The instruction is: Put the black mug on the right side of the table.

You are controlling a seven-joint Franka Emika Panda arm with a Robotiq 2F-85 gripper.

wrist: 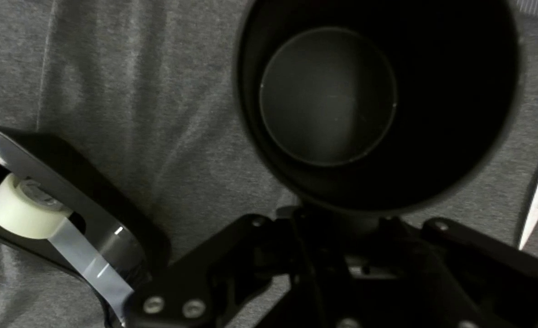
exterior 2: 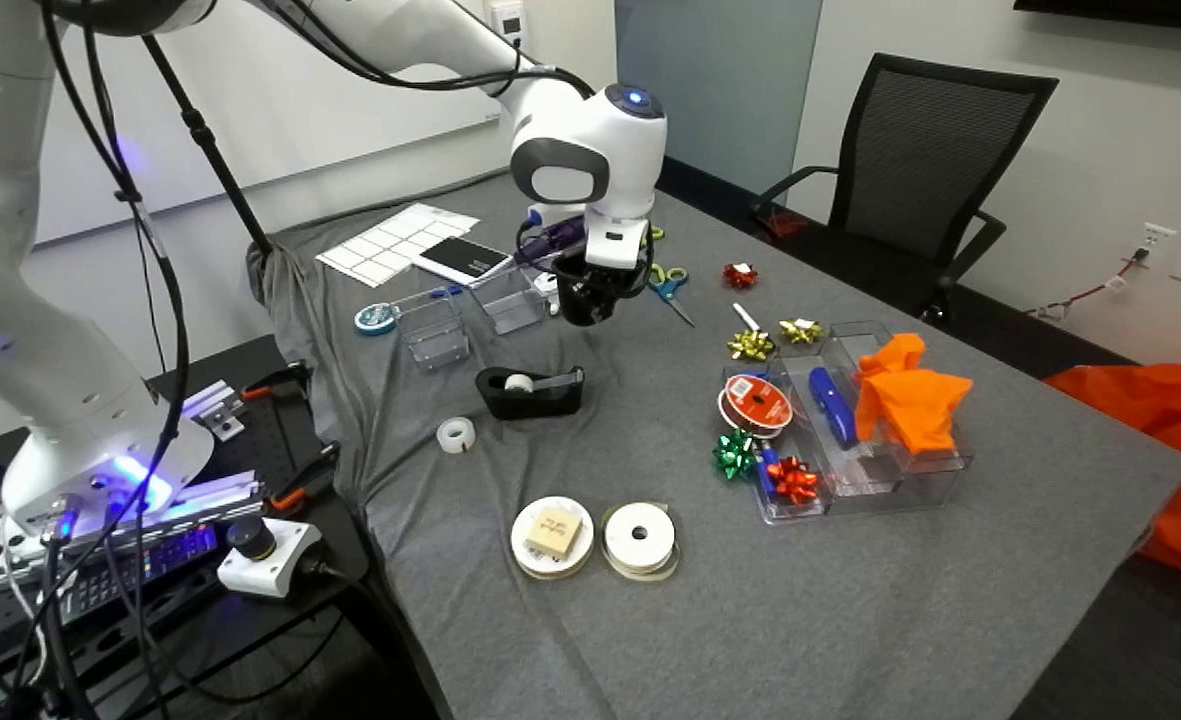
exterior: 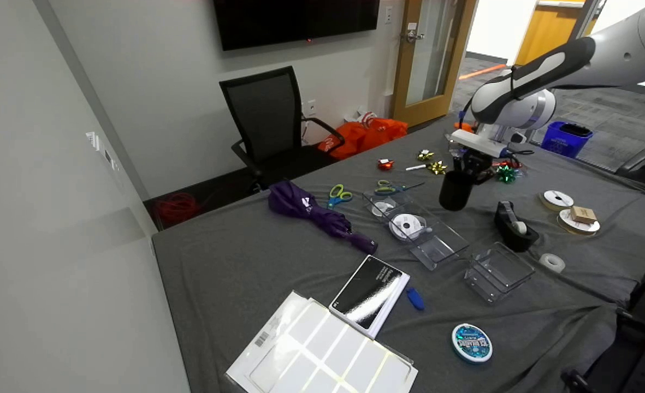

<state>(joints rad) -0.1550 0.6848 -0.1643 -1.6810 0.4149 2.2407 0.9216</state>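
One black mug [exterior: 455,191] in hand [wrist: 341,223]

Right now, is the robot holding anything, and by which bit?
Yes, the black mug, by its side nearest the hand. It's too dark there to see exactly what's pinched.

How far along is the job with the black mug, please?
Done: the black mug looks lifted clear of the table in both exterior views. In hand: the gripper appears shut on it in the wrist view. Remaining: it is not yet set down on the right side or released.
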